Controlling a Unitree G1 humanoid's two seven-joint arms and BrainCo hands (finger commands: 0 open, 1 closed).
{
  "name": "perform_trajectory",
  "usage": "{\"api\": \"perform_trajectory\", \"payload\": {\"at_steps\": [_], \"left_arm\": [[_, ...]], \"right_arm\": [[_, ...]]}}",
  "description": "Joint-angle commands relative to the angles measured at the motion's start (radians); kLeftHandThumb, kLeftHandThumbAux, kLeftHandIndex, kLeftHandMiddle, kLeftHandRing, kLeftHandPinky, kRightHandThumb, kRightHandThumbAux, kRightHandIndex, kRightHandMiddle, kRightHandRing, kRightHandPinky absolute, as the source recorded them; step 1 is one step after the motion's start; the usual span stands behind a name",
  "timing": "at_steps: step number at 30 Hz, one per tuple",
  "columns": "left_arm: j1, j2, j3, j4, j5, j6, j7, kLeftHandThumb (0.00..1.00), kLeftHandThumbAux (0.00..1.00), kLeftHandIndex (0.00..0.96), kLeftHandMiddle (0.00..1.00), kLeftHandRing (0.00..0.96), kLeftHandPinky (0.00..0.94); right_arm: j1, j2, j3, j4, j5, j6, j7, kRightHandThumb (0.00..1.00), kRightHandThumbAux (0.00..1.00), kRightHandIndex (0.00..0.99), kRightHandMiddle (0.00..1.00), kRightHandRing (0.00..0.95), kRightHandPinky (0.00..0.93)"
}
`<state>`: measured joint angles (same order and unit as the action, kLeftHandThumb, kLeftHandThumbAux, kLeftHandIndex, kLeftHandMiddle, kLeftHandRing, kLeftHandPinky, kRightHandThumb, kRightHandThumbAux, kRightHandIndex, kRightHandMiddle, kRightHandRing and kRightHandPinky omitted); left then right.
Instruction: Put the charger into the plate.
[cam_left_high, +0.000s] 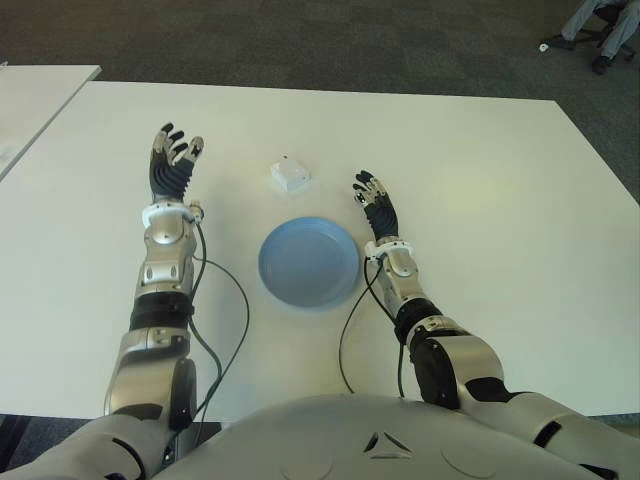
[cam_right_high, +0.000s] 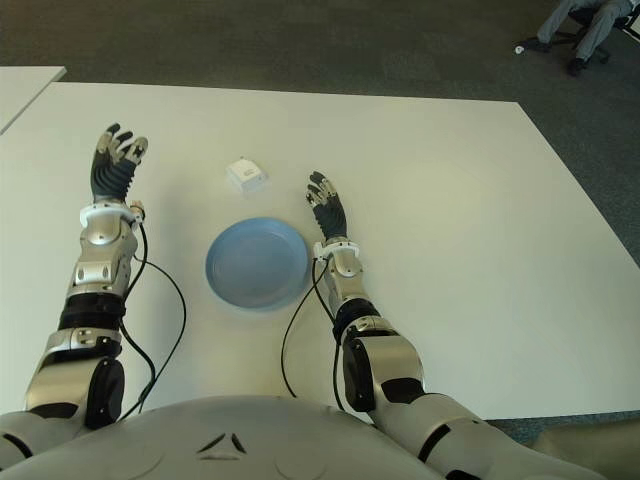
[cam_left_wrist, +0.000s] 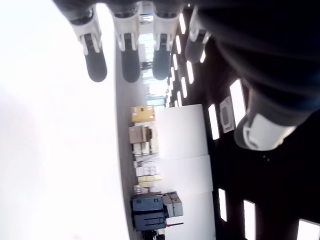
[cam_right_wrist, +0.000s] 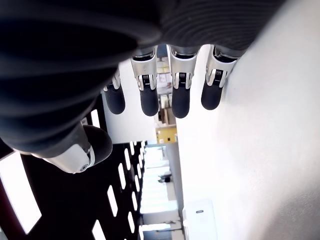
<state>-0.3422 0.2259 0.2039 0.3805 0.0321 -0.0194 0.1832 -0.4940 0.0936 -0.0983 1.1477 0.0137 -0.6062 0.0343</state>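
Charger (cam_left_high: 290, 175), a small white block, lies untouched on the white table (cam_left_high: 480, 170) just beyond the blue plate (cam_left_high: 309, 263), at about 11 o'clock from the plate's middle, so the task is not yet begun. The right hand (cam_left_high: 375, 206) shows at the plate's 2 o'clock, fingers spread and holding nothing, seemingly the nearer one to reach across. The left hand (cam_left_high: 174, 165) shows well off at 10 o'clock, likewise spread and empty.

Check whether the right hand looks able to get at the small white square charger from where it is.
Probably yes: the open right hand shows just right of the small white square charger, bare white table between them.
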Motion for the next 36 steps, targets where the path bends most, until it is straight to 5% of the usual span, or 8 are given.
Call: {"api": "perform_trajectory", "payload": {"at_steps": [1, 11, 18, 24, 36], "left_arm": [[-0.062, -0.008, -0.046, -0.031, 0.049, 0.091, 0.019, 0.559, 0.489, 0.077, 0.137, 0.144, 0.208], [-0.135, 0.014, -0.158, 0.005, 0.182, 0.097, 0.022, 0.565, 0.483, 0.062, 0.121, 0.135, 0.212], [-0.232, 0.086, -0.304, 0.190, 0.363, -0.003, 0.046, 0.467, 0.552, 0.067, 0.115, 0.131, 0.190], [-0.339, 0.145, -0.491, 0.428, 0.590, -0.136, 0.181, 0.332, 0.657, 0.059, 0.097, 0.102, 0.117], [-0.463, 0.183, -0.848, 0.732, 0.939, -0.204, 0.323, 0.077, 0.815, 0.042, 0.047, 0.022, 0.024]], "right_arm": [[0.029, 0.009, 0.000, 0.030, -0.001, 0.045, -0.011, 0.010, 0.537, 0.128, 0.146, 0.125, 0.129], [0.027, 0.014, 0.003, 0.034, -0.004, 0.055, -0.023, 0.012, 0.533, 0.130, 0.151, 0.126, 0.123], [0.028, 0.018, 0.007, 0.035, -0.005, 0.056, -0.031, 0.013, 0.533, 0.128, 0.148, 0.122, 0.116], [0.026, 0.024, 0.005, 0.036, -0.001, 0.060, -0.034, 0.014, 0.530, 0.124, 0.145, 0.117, 0.112], [0.028, 0.038, -0.003, 0.038, 0.016, 0.050, -0.025, 0.020, 0.521, 0.144, 0.158, 0.128, 0.121]]}}
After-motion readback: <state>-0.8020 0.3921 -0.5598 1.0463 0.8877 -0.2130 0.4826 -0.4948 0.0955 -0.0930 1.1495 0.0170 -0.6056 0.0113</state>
